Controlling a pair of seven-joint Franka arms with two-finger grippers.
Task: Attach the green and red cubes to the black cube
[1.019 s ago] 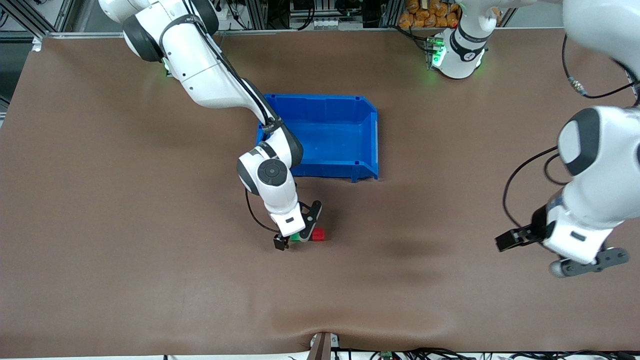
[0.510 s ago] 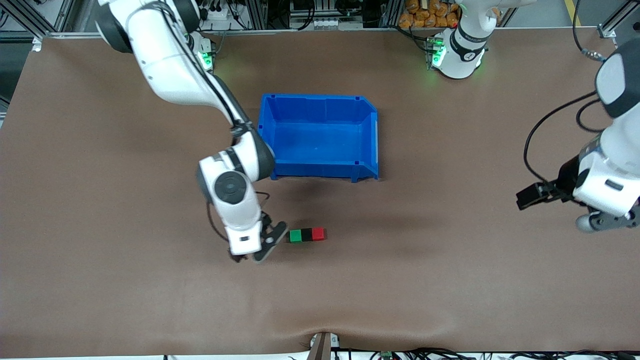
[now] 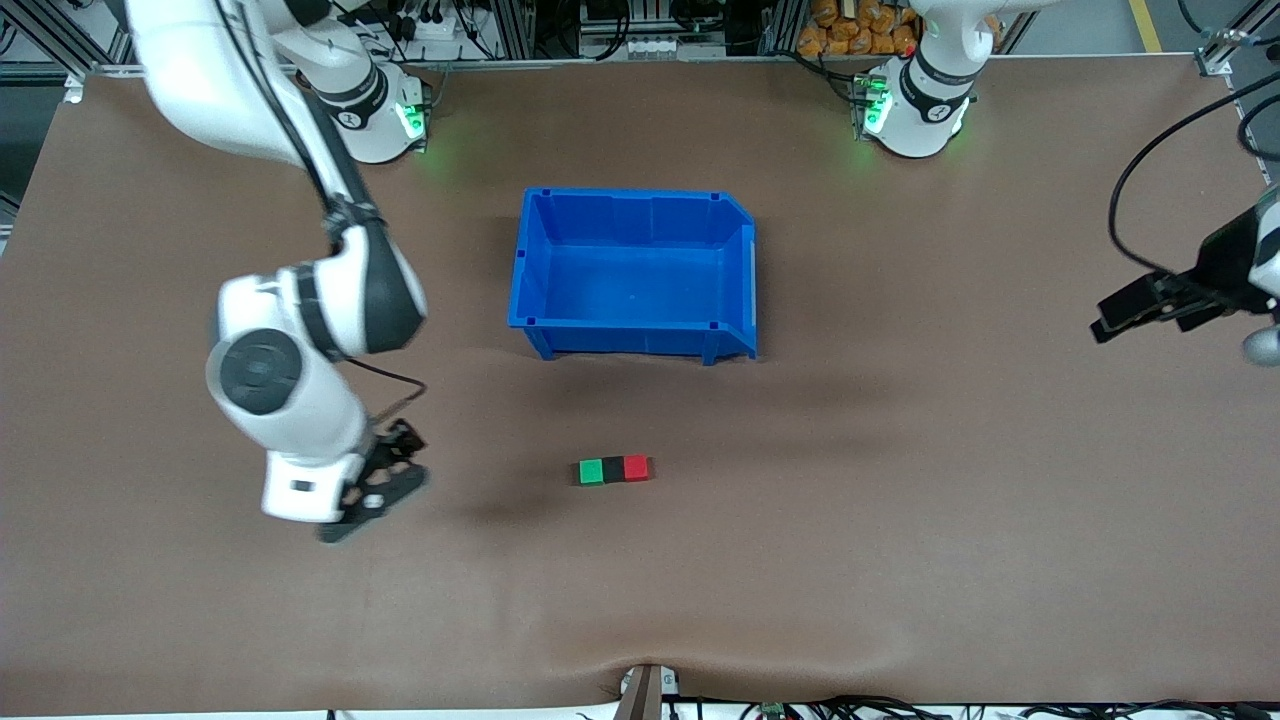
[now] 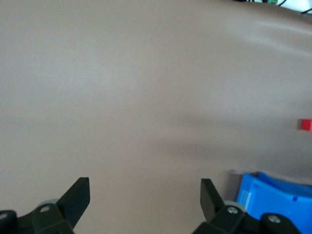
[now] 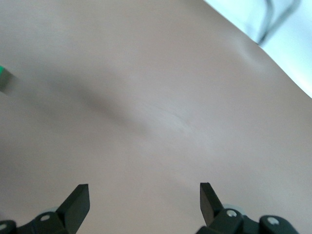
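Cubes in a touching row, green cube (image 3: 591,471), black cube (image 3: 613,469), red cube (image 3: 636,468), lie on the table (image 3: 850,560) nearer the front camera than the blue bin (image 3: 738,270). Wrist views alone show the right gripper (image 5: 144,195) and left gripper (image 4: 145,192) spread wide, empty, above bare table.

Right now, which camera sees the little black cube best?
The front view: the small matte black cube sits plainly on the brown table between the bright green cube and bright red cube. The left wrist view catches only red, the right wrist view only green.
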